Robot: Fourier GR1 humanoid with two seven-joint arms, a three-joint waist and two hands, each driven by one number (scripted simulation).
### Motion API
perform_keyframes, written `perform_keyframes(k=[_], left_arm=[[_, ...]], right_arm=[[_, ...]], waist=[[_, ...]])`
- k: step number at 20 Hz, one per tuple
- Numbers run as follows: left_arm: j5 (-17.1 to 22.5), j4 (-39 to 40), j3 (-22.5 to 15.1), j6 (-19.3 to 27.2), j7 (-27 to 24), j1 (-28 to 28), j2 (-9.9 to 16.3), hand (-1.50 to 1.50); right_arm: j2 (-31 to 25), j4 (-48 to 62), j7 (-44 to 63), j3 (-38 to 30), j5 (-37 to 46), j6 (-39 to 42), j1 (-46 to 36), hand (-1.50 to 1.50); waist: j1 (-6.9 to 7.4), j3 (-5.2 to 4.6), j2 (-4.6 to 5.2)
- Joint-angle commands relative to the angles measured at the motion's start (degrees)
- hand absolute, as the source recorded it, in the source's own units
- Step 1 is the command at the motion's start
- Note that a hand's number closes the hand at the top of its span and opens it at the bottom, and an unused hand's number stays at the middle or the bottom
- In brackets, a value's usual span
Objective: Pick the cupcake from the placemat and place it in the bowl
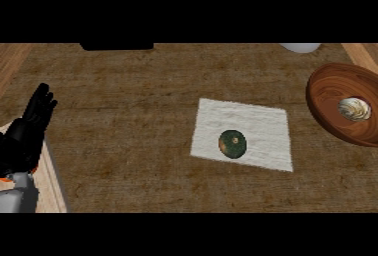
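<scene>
A white placemat [244, 132] lies right of the counter's middle. On it rests a small round dark green object with a brown spot [232, 144], apparently the cupcake seen from above. A brown wooden bowl [336, 95] stands at the right edge, and a pale cream swirled item [355, 109] sits inside it. My left hand [28, 131] shows at the left edge, fingers straight and pointing up, open and holding nothing, far from the placemat. My right hand does not appear in the view.
A dark block [117, 46] sits at the counter's far edge, left of centre. A white rounded object [300, 47] peeks in at the far right. Light wooden borders run along the left and upper right edges.
</scene>
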Motion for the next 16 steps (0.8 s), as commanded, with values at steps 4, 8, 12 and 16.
perform_keyframes(k=[4, 8, 12, 16], left_arm=[[-0.98, -1.35, -1.4, 1.06, 0.74, 0.5, -2.05, 0.0], [-0.96, -0.54, -0.72, 1.02, -1.65, 1.72, -2.43, 0.0], [-1.72, 1.13, -0.47, 0.66, 0.99, -3.01, -0.78, 0.0], [0.27, 1.97, 1.83, -1.88, -1.46, -1.59, 0.6, 0.0]], right_arm=[[3.06, -15.91, -0.84, -8.31, -12.9, 11.44, 18.82, -1.5], [8.03, -29.44, 2.66, -11.54, -19.33, 15.64, 26.7, -1.5], [11.0, -35.55, 0.44, -14.58, -26.03, 23.0, 34.37, -1.5], [12.7, -39.41, 0.98, -16.59, -30.99, 24.29, 35.59, -1.5]], waist=[[-0.13, -0.02, 0.12], [-0.08, -0.08, 0.16], [0.34, -0.04, 0.37], [1.13, -0.03, 0.48]])
